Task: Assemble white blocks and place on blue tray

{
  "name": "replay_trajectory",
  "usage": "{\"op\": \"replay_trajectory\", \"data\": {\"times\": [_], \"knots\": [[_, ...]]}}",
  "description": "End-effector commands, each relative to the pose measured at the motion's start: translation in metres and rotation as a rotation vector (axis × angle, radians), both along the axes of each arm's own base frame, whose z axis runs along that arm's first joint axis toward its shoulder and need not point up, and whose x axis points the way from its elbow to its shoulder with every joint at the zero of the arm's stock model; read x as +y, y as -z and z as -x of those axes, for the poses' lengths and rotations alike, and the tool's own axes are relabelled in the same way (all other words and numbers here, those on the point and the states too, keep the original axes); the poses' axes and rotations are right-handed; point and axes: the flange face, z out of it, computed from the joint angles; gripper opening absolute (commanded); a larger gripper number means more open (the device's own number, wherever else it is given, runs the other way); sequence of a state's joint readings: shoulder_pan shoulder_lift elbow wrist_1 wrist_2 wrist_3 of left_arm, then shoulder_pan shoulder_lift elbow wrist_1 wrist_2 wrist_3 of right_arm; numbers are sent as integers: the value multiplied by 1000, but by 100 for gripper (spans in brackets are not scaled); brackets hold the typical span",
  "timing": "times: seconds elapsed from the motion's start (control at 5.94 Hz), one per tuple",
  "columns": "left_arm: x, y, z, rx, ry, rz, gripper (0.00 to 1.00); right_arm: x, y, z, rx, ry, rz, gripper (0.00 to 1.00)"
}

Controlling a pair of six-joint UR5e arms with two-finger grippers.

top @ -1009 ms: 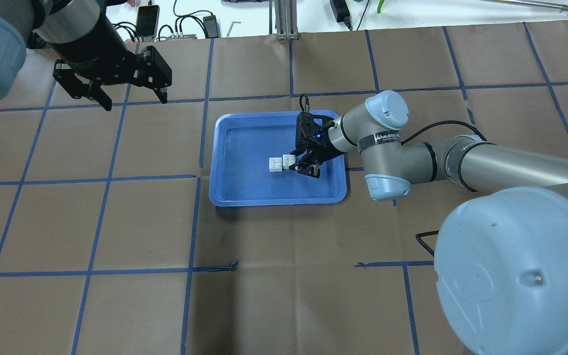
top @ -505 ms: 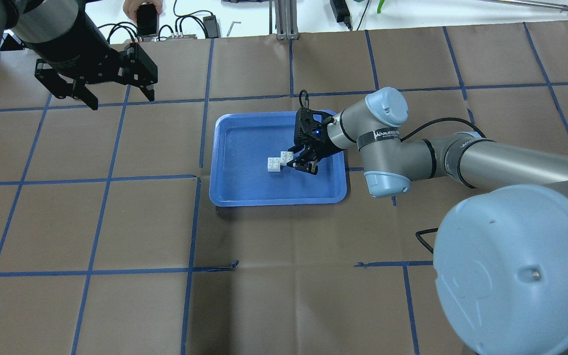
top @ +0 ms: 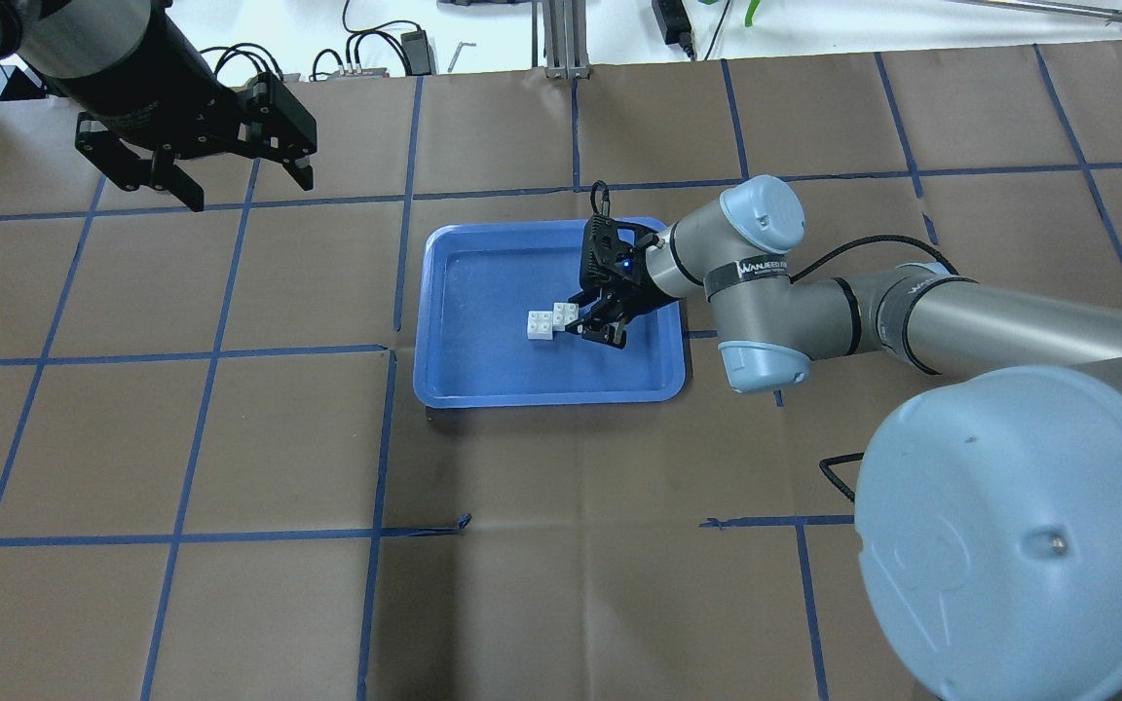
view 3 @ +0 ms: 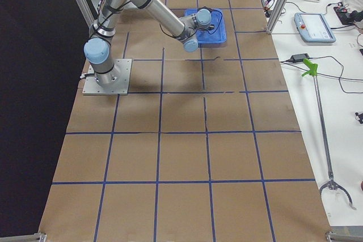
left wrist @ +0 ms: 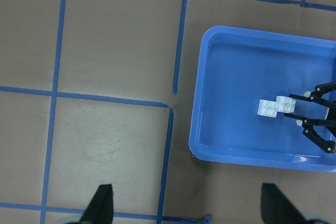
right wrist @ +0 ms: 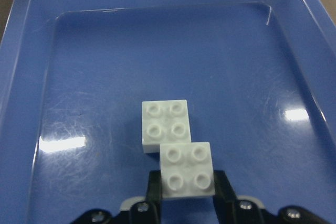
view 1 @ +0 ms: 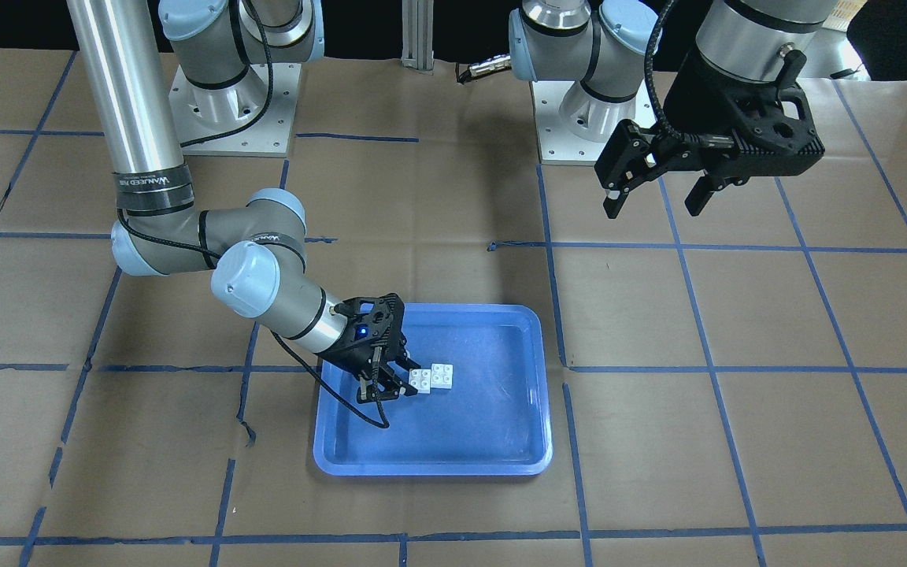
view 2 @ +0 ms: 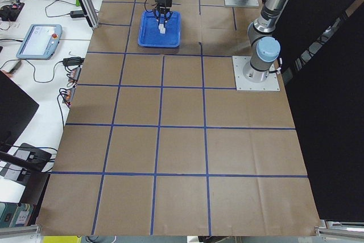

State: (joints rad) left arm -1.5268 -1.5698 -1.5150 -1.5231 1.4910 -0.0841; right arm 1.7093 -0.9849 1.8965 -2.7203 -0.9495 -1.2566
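The two white blocks (top: pixel 551 319) sit side by side, slightly offset, low in the middle of the blue tray (top: pixel 493 282). My right gripper (top: pixel 577 323) reaches in from the tray's right side and is shut on the nearer block. In the right wrist view the fingers (right wrist: pixel 152 192) flank that block (right wrist: pixel 186 169). The front view shows the blocks (view 1: pixel 432 376), the right gripper (view 1: pixel 398 383) and the tray (view 1: pixel 485 425). My left gripper (top: pixel 249 193) is open and empty, held high over the far left of the table. It also shows in the front view (view 1: pixel 650 206).
Brown paper with blue tape lines (top: pixel 395 350) covers the table. Cables and small devices (top: pixel 366 58) lie on the white bench past the far edge. Both arm bases (view 1: pixel 233 102) stand at the robot's side. The right arm's wrist (top: pixel 756 292) hangs beside the tray's right rim.
My left gripper has risen slightly. My right gripper and the blocks have shifted slightly left within the tray.
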Motion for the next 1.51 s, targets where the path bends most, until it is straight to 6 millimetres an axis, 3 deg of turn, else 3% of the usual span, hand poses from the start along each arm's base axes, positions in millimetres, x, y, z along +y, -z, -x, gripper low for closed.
{"op": "replay_trajectory", "data": {"times": [0.0,1.35], "knots": [[12,10,19,28,47,-59,99,1,0,-1,0,0,-3,34],[18,3,15,17,28,-59,99,7,3,-1,1,5,-18,34]]}}
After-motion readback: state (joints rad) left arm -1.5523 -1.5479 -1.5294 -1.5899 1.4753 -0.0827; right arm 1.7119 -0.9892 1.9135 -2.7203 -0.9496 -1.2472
